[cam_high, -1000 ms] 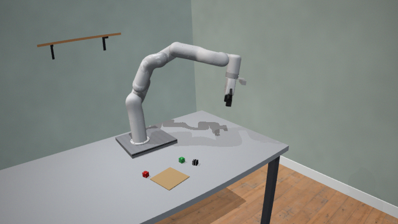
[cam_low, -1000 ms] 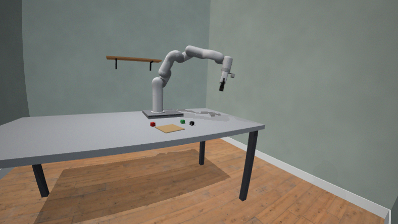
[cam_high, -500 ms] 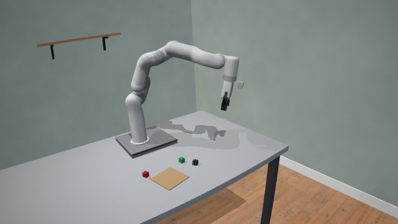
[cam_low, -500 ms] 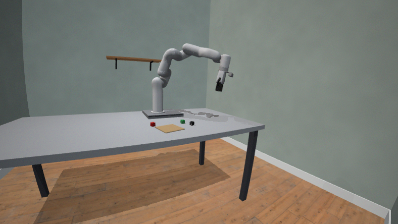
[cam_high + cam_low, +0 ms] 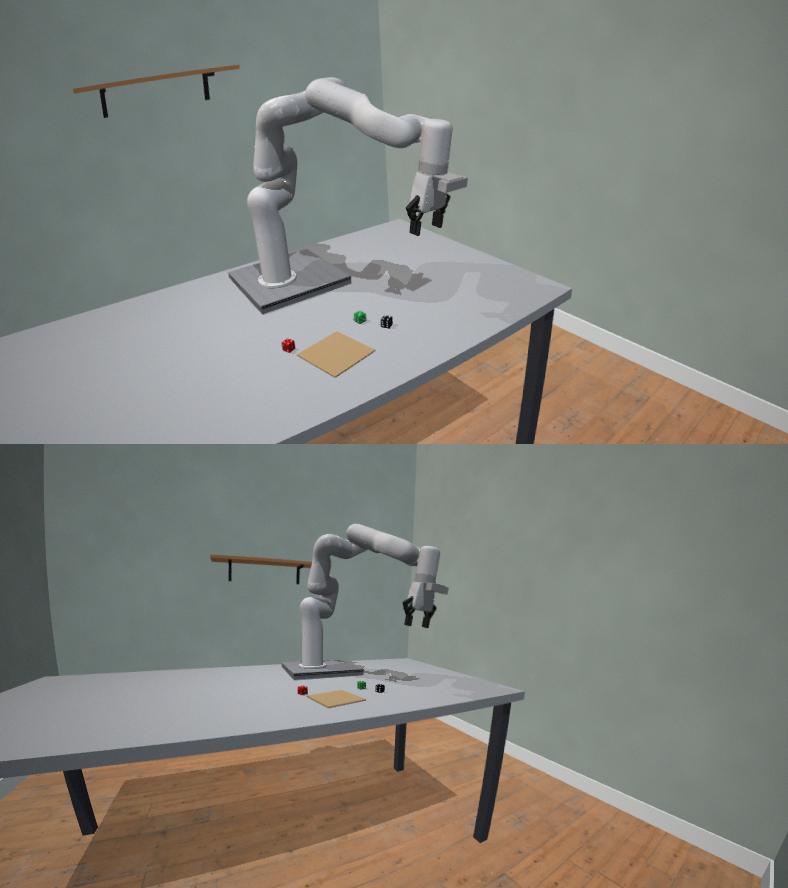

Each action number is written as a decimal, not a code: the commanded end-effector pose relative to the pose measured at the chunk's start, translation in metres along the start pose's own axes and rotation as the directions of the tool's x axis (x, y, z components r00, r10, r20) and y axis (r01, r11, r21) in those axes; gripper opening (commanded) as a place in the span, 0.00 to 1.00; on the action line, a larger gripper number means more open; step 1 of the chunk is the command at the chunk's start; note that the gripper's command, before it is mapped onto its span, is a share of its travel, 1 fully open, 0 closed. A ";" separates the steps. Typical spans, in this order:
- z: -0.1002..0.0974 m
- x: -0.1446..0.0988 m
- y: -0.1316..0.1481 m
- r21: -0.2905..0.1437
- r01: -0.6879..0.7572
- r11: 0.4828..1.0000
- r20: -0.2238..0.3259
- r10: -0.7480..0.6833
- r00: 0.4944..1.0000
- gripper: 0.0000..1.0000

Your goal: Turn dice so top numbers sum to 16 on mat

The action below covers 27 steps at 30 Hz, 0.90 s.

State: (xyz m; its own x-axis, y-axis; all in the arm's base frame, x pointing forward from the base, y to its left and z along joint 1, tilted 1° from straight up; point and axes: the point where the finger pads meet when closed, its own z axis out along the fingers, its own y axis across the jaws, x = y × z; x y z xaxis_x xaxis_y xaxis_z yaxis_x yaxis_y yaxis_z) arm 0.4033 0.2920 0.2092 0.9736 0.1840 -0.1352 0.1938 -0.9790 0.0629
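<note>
A tan square mat [image 5: 336, 352] lies flat near the table's front edge; it also shows in the exterior view [image 5: 335, 698]. A red die [image 5: 287, 345] [image 5: 302, 690] sits on the table just left of the mat, off it. A green die [image 5: 359, 317] [image 5: 361, 685] and a black die [image 5: 387, 321] [image 5: 379, 687] sit side by side on the table beyond the mat's right corner, off it. Their top numbers are too small to read. My gripper [image 5: 425, 223] [image 5: 417, 621] is open and empty, high in the air to the right of the arm's base, far from the dice.
The arm's base stands on a dark grey plate [image 5: 289, 284] behind the dice. A wooden shelf [image 5: 156, 78] hangs on the back wall. The table's front edge is close to the mat.
</note>
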 end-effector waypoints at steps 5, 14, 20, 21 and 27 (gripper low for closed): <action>0.009 0.003 0.065 0.033 -0.263 0.964 -0.017 0.264 0.964 1.00; 0.028 -0.011 0.141 0.064 -0.569 0.820 -0.007 0.570 0.821 1.00; 0.042 -0.026 0.184 0.080 -0.728 0.681 0.006 0.730 0.683 1.00; 0.045 -0.029 0.190 0.082 -0.751 0.656 0.008 0.753 0.658 1.00; 0.056 -0.043 0.218 0.090 -0.840 0.535 0.019 0.842 0.539 1.00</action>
State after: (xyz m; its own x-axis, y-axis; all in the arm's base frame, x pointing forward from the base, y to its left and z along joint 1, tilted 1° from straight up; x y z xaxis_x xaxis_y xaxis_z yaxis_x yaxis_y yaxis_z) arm 0.4027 0.0911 0.1773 0.7646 -0.6422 -0.0536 -0.6387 -0.7662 0.0703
